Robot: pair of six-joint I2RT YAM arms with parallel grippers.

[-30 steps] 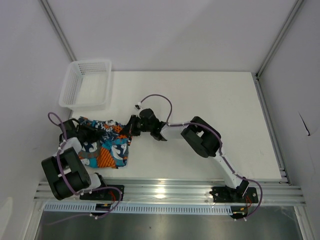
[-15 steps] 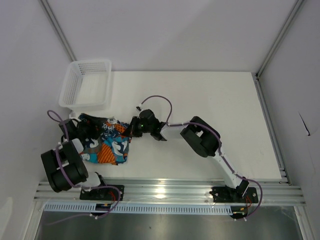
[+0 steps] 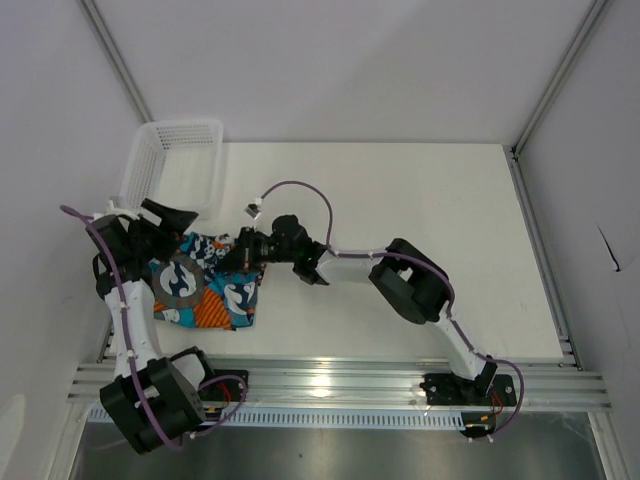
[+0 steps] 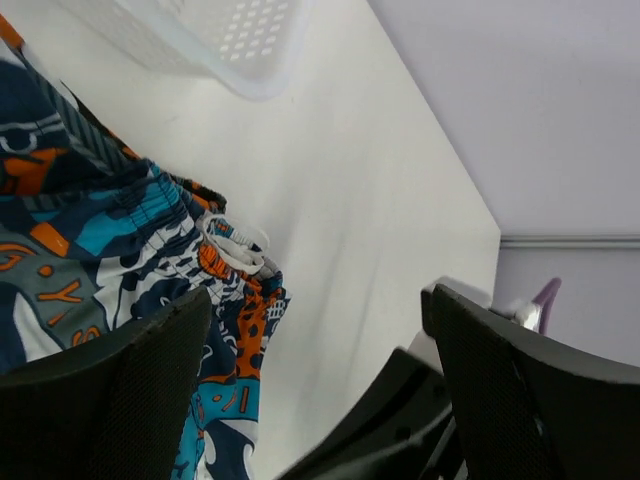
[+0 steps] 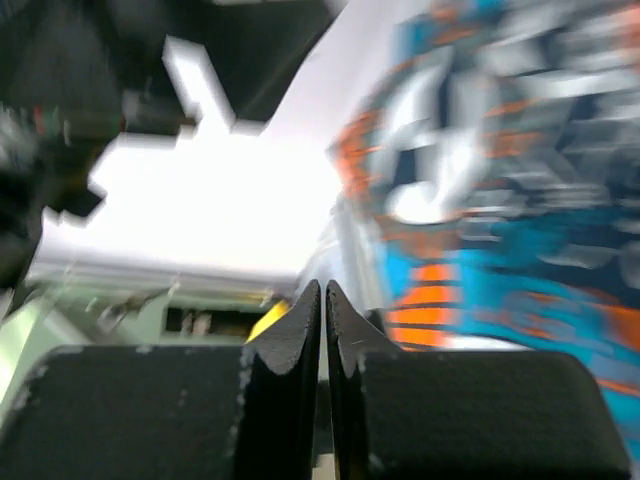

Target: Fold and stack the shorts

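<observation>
Left gripper point(image 4: 318, 300) spread wide at the teal shorts point(image 4: 110, 240); right gripper point(image 5: 322, 290) closed

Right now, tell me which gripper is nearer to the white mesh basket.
Left. The left gripper hangs close by the basket, at its near edge. The right gripper is farther off, over the right part of the shorts.
</observation>
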